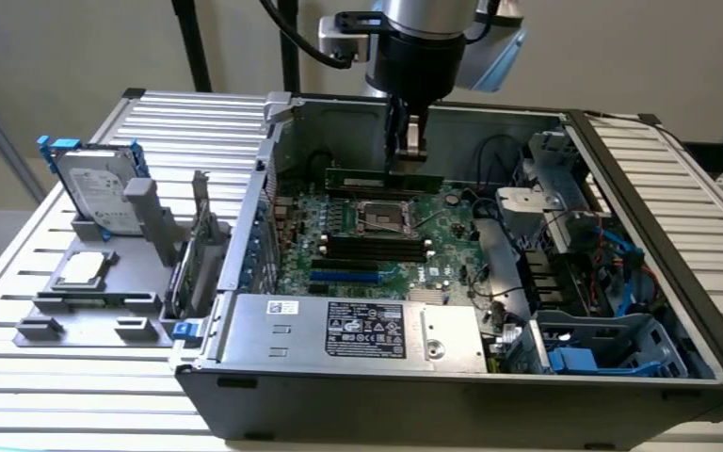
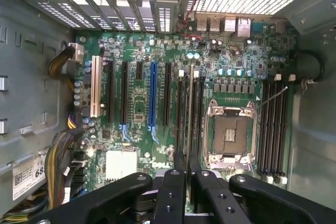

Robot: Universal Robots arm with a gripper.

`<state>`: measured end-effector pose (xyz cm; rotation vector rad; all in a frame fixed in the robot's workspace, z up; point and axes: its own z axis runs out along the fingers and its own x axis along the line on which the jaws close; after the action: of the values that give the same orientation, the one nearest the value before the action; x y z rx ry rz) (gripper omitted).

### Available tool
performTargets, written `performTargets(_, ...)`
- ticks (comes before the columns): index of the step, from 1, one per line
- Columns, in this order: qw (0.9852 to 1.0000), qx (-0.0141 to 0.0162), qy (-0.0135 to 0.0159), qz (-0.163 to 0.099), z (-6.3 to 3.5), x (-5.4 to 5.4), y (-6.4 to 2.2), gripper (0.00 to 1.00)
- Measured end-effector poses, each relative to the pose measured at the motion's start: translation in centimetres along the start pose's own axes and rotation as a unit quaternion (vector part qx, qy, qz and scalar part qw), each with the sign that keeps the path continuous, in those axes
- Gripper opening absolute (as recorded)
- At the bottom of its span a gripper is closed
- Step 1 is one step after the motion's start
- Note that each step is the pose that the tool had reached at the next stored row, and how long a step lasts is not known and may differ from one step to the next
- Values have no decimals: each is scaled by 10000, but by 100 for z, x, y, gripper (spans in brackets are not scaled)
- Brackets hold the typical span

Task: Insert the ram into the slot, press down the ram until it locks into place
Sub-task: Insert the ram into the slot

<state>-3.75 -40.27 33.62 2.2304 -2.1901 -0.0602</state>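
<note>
My gripper [image 1: 409, 162] hangs inside the open computer case, shut on the ram [image 1: 359, 177], a long green stick held level above the motherboard [image 1: 450, 226]. In the wrist view my fingertips [image 2: 179, 162] pinch the ram [image 2: 188, 108], which shows edge-on as a thin pale line. It runs along the black memory slots [image 2: 180, 109] between the CPU socket [image 2: 230, 132] and the blue socket [image 2: 153, 95]. In the exterior view those slots [image 1: 375, 248] lie in front of the CPU socket [image 1: 387, 218]. The ram is still above the board, apart from any slot. More black slots [image 2: 273, 129] lie beyond the CPU socket.
Steel case walls [image 1: 587, 169] surround the board. A power supply [image 1: 349, 330] sits at the case's near side, with cables and a blue drive cage [image 1: 601, 350] at the exterior view's right. Outside the case stand a hard drive [image 1: 95, 188] and a grey fixture [image 1: 86, 301].
</note>
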Motion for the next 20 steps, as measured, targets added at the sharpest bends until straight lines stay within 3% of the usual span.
performTargets(20,10000,1,-1,19,361,7,-83,13)
